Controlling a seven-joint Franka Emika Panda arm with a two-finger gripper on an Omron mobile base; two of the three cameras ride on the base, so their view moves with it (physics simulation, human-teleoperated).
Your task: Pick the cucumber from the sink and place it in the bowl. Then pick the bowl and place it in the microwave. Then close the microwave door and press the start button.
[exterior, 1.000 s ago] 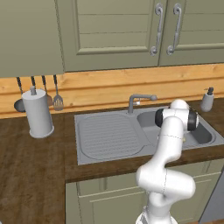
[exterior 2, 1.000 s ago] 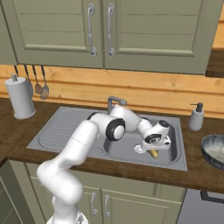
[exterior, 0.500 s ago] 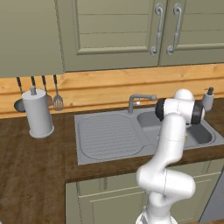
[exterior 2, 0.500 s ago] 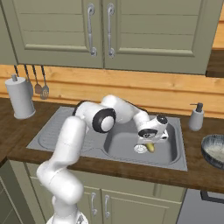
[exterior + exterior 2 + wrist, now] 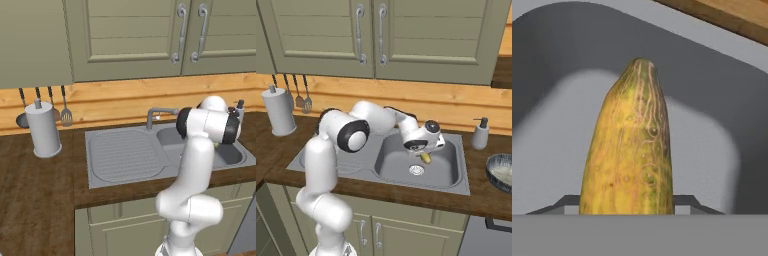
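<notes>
Gripper (image 5: 425, 151) hanging above the basin of the sink (image 5: 451, 176), jaws about half spread and clamped on the cucumber (image 5: 628, 150), which rises from between them in the hand view and pokes out yellow beneath the hand in the right base view, clear of the basin floor and the drain. Apparently gripped near one end, with most of the length sticking out past the fingers; so a lever, liable to pivot if swung fast. Step in hand, by the look of it: carrying the cucumber out of the sink toward the bowl (image 5: 501, 172), which sits on the wooden counter (image 5: 481, 192) to the right of the sink, well apart from the gripper. Best done by rising straight until the dangling end clears the sink rim, then travelling right at a steady pace, passing in front of the soap dispenser (image 5: 480, 134) rather than over it. Worth stopping over the middle of the bowl, lowering until the free end sits inside the rim, and only then spreading the jaws, so no bounce off the edge. Behind, grey faucet (image 5: 156, 114), ribbed drainboard (image 5: 125, 155), paper-towel holder (image 5: 43, 130) on the left counter.
</notes>
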